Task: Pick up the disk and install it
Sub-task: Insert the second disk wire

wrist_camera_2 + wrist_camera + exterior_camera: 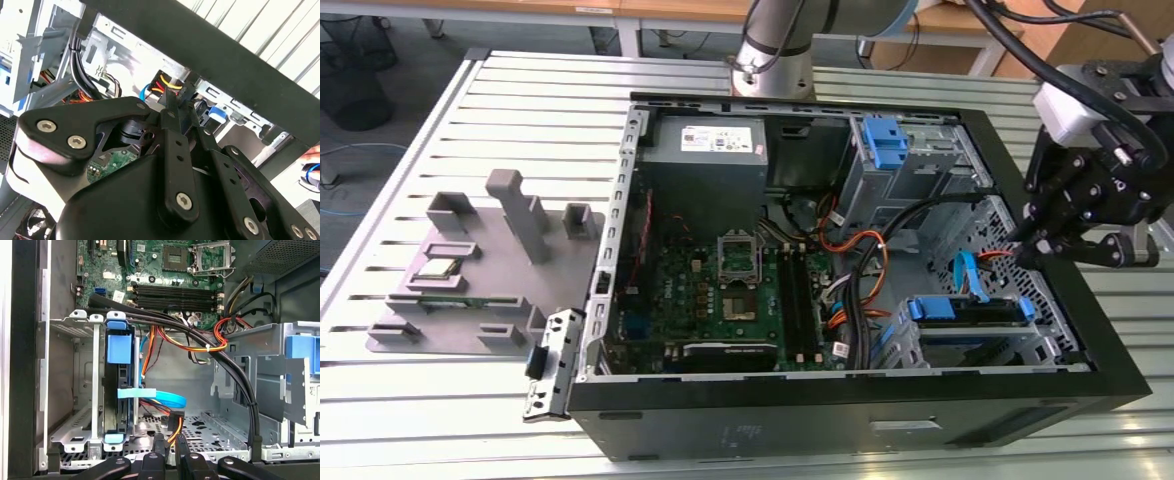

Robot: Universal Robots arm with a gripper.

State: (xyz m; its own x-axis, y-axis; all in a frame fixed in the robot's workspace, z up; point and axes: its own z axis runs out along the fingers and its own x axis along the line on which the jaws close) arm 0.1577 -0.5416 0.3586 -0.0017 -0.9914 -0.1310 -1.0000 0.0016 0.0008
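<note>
Black case (854, 415), green board (720, 290), grey PSU (707, 150) w/ white sticker. Disk (119, 385): blue rails, dark body. Blue ribbon cable (165, 397); orange, red, yellow + black wires (200, 342). Black gripper (170, 450). Grey jig (494, 260) on silver slatted table (427, 400).

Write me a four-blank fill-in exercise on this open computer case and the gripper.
1. The disk sits in a drive cage, clipped in ____ plastic rails.
2. The computer case lies on its side with its side panel ____.
3. In the exterior view, the gripper hangs over the case's ____ edge.
4. The motherboard's processor socket is ____.

Missing words: blue; off; right; empty
</note>
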